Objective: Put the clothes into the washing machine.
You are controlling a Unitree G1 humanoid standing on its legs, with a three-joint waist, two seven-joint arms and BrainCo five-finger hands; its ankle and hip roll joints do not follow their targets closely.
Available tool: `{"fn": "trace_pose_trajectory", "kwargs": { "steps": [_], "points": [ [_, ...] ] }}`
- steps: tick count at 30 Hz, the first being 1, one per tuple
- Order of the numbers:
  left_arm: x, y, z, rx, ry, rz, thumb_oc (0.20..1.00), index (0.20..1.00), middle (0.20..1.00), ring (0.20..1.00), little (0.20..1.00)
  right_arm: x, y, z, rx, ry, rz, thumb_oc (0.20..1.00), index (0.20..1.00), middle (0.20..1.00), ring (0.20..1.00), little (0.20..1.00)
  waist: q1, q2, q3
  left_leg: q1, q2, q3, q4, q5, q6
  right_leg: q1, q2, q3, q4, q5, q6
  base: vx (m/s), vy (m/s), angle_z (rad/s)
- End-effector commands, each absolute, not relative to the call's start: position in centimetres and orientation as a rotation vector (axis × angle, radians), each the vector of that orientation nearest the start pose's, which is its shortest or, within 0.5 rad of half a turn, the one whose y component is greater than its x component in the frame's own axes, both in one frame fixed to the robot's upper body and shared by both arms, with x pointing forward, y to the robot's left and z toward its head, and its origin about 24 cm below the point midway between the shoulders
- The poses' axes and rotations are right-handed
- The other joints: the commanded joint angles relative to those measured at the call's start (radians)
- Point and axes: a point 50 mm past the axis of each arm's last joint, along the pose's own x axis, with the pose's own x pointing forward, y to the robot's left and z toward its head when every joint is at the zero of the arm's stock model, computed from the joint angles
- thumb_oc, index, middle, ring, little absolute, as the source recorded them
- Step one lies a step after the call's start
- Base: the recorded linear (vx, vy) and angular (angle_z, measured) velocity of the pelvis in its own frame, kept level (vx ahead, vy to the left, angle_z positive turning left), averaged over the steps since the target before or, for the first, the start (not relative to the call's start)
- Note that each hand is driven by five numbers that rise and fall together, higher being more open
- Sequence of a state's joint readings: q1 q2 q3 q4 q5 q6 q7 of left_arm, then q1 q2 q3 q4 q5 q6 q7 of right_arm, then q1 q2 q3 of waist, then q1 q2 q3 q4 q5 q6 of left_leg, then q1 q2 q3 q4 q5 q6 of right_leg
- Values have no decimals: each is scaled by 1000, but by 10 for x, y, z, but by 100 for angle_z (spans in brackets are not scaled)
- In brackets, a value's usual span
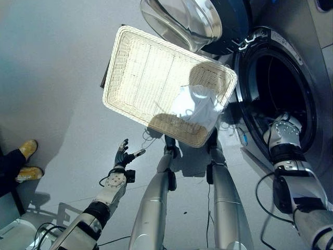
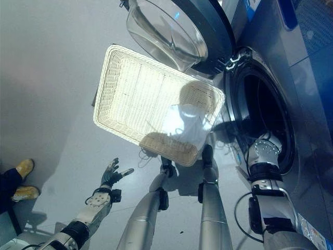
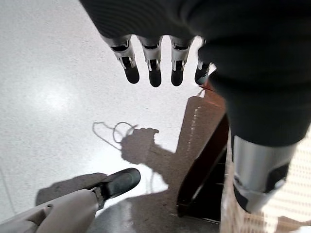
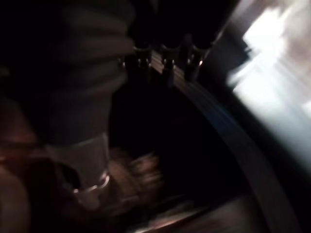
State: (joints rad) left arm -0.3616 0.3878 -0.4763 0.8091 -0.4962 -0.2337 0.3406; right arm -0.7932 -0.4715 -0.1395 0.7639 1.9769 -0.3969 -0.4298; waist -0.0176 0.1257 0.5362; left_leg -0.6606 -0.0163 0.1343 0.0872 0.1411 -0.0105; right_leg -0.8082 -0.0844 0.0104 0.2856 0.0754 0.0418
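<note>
A white cloth (image 1: 195, 107) lies in the near right corner of a pale wicker basket (image 1: 140, 73) on a low stand. To its right stands the washing machine, its round door (image 1: 182, 21) swung open above the dark drum opening (image 1: 281, 88). My right hand (image 1: 283, 133) is at the lower rim of that opening, reaching into the drum. In the right wrist view its fingers (image 4: 165, 63) look straight in the dark, with nothing clearly held. My left hand (image 1: 124, 153) hangs open over the bare floor, in front of the basket; its fingers (image 3: 154, 68) are spread and empty.
A person's yellow shoes (image 1: 26, 161) stand at the far left. The basket rests on a dark low stand (image 3: 204, 165). Grey floor (image 1: 52, 78) stretches left of the basket.
</note>
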Motion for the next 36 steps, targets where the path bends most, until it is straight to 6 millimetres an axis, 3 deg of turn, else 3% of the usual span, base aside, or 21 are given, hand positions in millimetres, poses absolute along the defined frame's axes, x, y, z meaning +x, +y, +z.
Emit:
{"fn": "trace_pose_trajectory", "kwargs": {
  "steps": [1,2,5,6,8,11,18,22,23,26,27,28,32,36],
  "points": [
    [273,200,-44,128,337,214,1000,1000,1000,1000,1000,346,-327,123,1709,-268,-768,1000,1000,1000,1000,1000,-20,58,-16,-51,-50,-32,96,-63,-31,16,71,-112,71,-98,-9,-15,-24,4],
    [273,195,-44,137,331,208,1000,1000,1000,1000,1000,338,-333,106,1715,-232,-917,1000,1000,1000,1000,1000,-19,57,-16,-51,-51,-32,89,-60,-30,17,71,-113,66,-95,-8,-21,-15,6],
    [274,190,-44,139,327,204,1000,1000,1000,1000,1000,332,-340,98,1699,-232,-1015,1000,1000,1000,1000,1000,-16,59,-16,-48,-52,-31,81,-59,-28,22,71,-113,57,-91,-8,-18,17,9],
    [277,186,-43,138,323,202,1000,1000,1000,1000,1000,322,-352,93,1546,-185,-1204,1000,1000,1000,1000,1000,-13,65,-16,-46,-53,-31,77,-59,-27,23,68,-113,54,-87,-4,-35,46,11],
    [279,184,-41,137,322,200,1000,1000,1000,1000,1000,317,-355,98,1400,-145,-1337,1000,1000,1000,1000,1000,-12,68,-16,-46,-55,-30,76,-59,-23,22,66,-113,52,-84,-4,-34,50,7],
    [281,178,-42,137,330,189,1000,1000,1000,1000,1000,303,-368,112,1011,-135,-1602,1000,1000,1000,1000,1000,-9,78,-16,-39,-56,-21,70,-62,-20,28,59,-118,43,-78,1,-31,50,7],
    [277,167,-46,123,344,162,1000,1000,1000,1000,1000,305,-360,118,669,-95,-1677,1000,1000,1000,1000,1000,-7,97,-16,-15,-70,-19,52,-59,-14,49,48,-112,4,-58,10,-35,101,6],
    [276,164,-48,105,355,164,1000,1000,1000,1000,1000,314,-331,97,581,-52,-1555,1000,1000,1000,1000,1000,-13,98,-16,-7,-76,-15,37,-52,-9,54,47,-99,-23,-39,12,-26,98,0],
    [275,163,-49,100,356,166,1000,1000,1000,1000,1000,318,-313,91,520,-47,-1487,1000,1000,1000,1000,1000,-18,94,-16,-8,-77,-11,31,-48,-7,54,48,-95,-37,-29,13,-19,86,-2],
    [273,161,-51,89,356,172,1000,1000,1000,1000,1000,322,-294,85,473,-36,-1415,1000,1000,1000,1000,1000,-24,89,-16,-10,-77,-6,24,-44,-7,53,48,-90,-53,-18,14,-19,82,-5],
    [273,158,-51,82,355,176,1000,1000,1000,1000,1000,323,-279,80,438,-26,-1372,1000,1000,1000,1000,1000,-27,87,-16,-11,-76,-2,16,-41,-7,51,50,-86,-63,-11,14,-19,98,-10],
    [270,156,-54,71,356,184,1000,1000,1000,1000,1000,322,-258,70,404,-8,-1312,1000,1000,1000,1000,1000,-33,80,-16,-9,-74,6,7,-37,-7,52,52,-80,-80,0,13,-19,112,-9],
    [264,152,-57,45,357,201,1000,1000,1000,1000,1000,316,-217,49,383,37,-1112,1000,1000,1000,1000,1000,-50,58,-16,-3,-74,27,-8,-34,-12,60,49,-72,-133,37,20,-5,110,-12],
    [263,153,-57,26,353,222,1000,1000,1000,1000,1000,310,-194,41,330,52,-1023,1000,1000,1000,1000,1000,-61,36,-16,3,-71,42,-19,-33,-13,69,47,-67,-173,61,28,-7,78,-16]
  ]
}}
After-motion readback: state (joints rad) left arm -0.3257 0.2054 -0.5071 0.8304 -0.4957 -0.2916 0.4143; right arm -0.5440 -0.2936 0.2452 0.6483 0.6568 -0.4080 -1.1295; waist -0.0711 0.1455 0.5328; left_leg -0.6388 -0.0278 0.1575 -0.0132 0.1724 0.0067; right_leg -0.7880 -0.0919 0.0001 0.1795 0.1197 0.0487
